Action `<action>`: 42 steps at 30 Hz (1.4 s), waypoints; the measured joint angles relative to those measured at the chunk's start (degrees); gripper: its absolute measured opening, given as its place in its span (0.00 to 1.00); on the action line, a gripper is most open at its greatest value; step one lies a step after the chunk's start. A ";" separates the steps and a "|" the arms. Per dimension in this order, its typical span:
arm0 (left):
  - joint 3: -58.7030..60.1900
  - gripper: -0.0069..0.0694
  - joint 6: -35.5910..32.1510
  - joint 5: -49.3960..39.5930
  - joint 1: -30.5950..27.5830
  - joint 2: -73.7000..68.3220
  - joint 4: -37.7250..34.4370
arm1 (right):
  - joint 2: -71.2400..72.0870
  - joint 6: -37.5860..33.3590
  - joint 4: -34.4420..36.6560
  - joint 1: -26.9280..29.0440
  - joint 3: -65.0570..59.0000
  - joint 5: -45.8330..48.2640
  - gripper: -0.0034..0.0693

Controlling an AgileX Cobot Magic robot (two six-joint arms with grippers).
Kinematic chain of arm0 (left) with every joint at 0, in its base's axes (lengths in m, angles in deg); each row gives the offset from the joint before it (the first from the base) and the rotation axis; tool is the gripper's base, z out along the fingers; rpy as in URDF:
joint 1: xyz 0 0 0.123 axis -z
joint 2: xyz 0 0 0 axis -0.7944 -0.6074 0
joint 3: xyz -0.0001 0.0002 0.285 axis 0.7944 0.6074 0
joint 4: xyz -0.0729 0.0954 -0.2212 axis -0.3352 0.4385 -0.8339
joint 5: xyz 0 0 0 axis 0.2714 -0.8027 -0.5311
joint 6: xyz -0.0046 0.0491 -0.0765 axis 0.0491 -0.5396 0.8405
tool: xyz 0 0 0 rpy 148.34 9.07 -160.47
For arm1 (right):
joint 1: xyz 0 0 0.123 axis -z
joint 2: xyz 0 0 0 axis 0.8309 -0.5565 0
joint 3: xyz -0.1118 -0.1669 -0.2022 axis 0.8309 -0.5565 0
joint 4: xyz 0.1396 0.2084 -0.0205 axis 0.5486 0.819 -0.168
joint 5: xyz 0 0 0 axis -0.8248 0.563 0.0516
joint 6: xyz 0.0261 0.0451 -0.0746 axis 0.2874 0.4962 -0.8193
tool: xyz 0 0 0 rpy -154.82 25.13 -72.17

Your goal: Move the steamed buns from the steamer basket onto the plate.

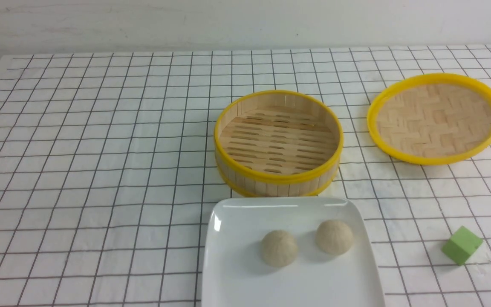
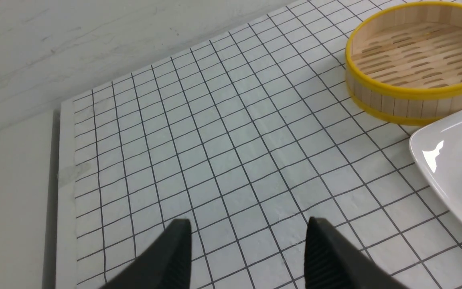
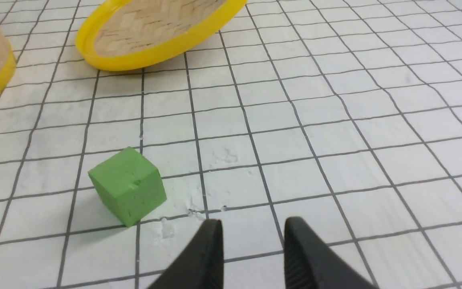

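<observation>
Steamed buns (image 1: 278,248) (image 1: 334,237) are found on the plate (image 1: 237,273), lower centre; the steamer basket (image 1: 278,177) is emptied. Left pincer (image 2: 247,251) and right pincer (image 3: 253,251) are spread, nothing pinched. Transfer is judged complete; no further move is required.

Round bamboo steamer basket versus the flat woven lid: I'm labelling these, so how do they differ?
The round bamboo steamer basket has tall upright slat walls; the flat woven lid is shallow. The basket's floor is slatted with gaps, the lid's surface a herringbone weave. The basket stands just behind the glossy white plate; the lid lies farther right. Both are round, yellow-rimmed and empty.
</observation>
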 joint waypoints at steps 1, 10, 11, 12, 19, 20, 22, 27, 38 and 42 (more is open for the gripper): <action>0.00 0.61 0.00 0.00 0.00 0.00 0.00 | 0.00 0.00 0.00 -0.27 0.00 0.00 0.38; 0.00 0.61 0.00 0.00 0.00 0.00 0.00 | 0.00 -0.06 0.05 -2.91 0.00 0.00 0.38; 0.00 0.61 0.00 0.00 0.00 0.00 0.00 | 0.00 -0.06 0.05 -2.91 0.00 0.00 0.38; 0.00 0.61 0.00 0.00 0.00 0.00 0.00 | 0.00 -0.06 0.05 -2.91 0.00 0.00 0.38; 0.00 0.61 0.00 0.00 0.00 0.00 0.00 | 0.00 -0.06 0.05 -2.91 0.00 -0.05 0.38; 0.00 0.61 0.00 0.00 0.00 0.00 0.00 | 0.00 -0.06 0.05 -2.91 0.00 -0.05 0.38; 0.00 0.61 0.00 0.00 0.00 0.00 0.00 | 0.00 -0.06 0.05 -2.91 0.00 -0.05 0.38; 0.00 0.61 0.00 0.00 0.00 0.00 0.00 | 0.00 -0.06 0.05 -2.91 0.00 -0.05 0.38; 0.00 0.61 0.00 0.00 0.00 0.00 0.00 | 0.00 -0.06 0.05 -2.91 0.00 -0.05 0.38; 0.00 0.61 1.11 0.00 0.00 0.00 0.00 | 0.00 -0.06 0.05 -2.91 0.00 -0.05 0.38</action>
